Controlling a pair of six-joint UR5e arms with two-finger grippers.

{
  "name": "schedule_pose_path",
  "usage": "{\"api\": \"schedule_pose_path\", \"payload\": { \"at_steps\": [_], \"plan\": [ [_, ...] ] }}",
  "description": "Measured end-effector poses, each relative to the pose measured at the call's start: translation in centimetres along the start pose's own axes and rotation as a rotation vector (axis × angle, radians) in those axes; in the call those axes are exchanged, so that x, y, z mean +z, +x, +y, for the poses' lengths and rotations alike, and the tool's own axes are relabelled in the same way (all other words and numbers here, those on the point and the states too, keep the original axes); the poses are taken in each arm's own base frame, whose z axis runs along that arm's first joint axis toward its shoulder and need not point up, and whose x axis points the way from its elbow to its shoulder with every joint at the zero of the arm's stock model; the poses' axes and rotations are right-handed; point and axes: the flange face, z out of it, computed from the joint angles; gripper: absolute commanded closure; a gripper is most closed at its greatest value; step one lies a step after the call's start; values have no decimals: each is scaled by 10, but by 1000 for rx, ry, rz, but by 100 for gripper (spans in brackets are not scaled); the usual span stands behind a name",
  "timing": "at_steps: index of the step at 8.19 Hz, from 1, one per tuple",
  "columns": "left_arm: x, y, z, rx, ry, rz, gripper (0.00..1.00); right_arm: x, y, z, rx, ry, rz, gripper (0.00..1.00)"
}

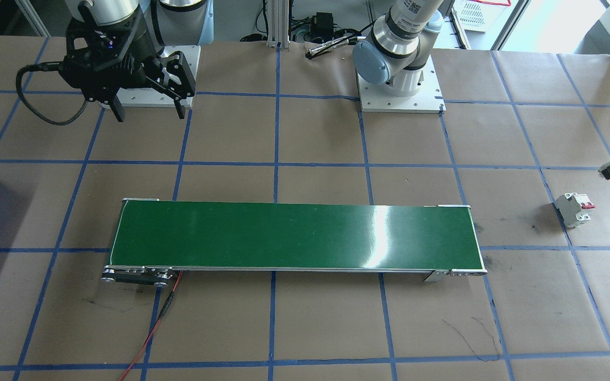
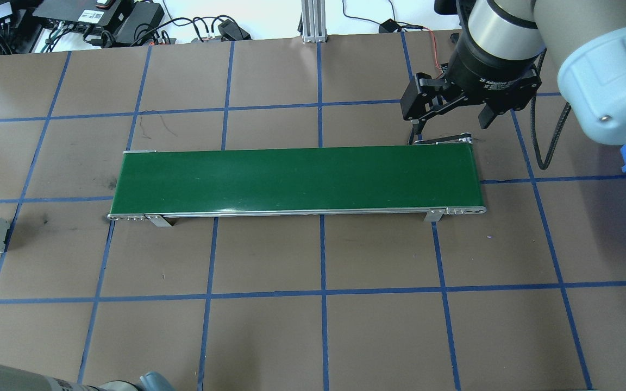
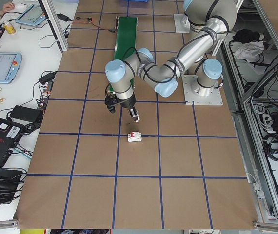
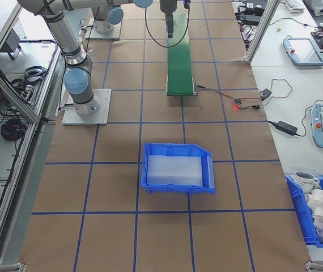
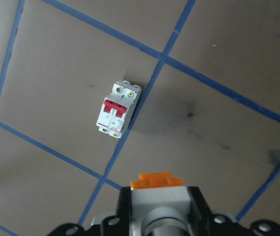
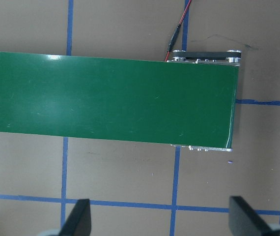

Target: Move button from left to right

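Brown paper-covered table (image 2: pixel 269 336), ruled into squares by blue tape; items are listed from the robot's left end toward its right.

1. Circuit breaker (image 3: pixel 135 137): white body, red levers. It lies flat on the paper beside a tape line, near the table's left end and apart from everything else.

2. Left gripper (image 3: pixel 123 108): hangs above the table just past the breaker, between it and the near end of the conveyor, pointing down. In the left wrist view its black fingers (image 5: pixel 198 204) are clamped on item 3.

3. Button (image 5: pixel 157 181): orange base outermost, white body behind it, and a round part below at the frame's edge. It is held in the left gripper, off the table, over the left part of the table. It is not on the belt.

4. Conveyor (image 2: pixel 296 179): long green belt in a silver frame, set lengthwise at mid-table. Nothing rests on the belt. A roller block sits at its right end, with a red and black wire (image 1: pixel 151 328) running away from it across the paper.

5. Right gripper (image 2: pixel 449 127): raised above the table at the conveyor's right end, on the far side from the robot's base in the overhead view. Its fingers (image 6: pixel 78 219) are spread wide with nothing between them, and the right wrist view looks straight down on the belt's end.

6. Blue bin (image 4: pixel 178 170): open-topped, with a pale lining inside. It stands on the table beyond the conveyor's right end, well apart from it.
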Motion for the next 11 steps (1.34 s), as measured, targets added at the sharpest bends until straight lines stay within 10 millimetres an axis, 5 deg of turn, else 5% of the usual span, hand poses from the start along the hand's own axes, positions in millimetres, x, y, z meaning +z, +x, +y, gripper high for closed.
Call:
{"api": "schedule_pose_path", "payload": {
  "at_steps": [3,6,9,11],
  "plan": [
    [-64,135,31,-352,69,121,100,0,0,0,1,0,0,0],
    [-74,238,64,-604,-24,267,100,3,1,-2,-1,-6,10,0],
    [-27,267,56,-886,-100,308,100,17,0,-13,3,-23,3,0],
    [-5,274,37,-1022,-87,334,100,56,8,-32,10,-110,44,0]
  ]
}}
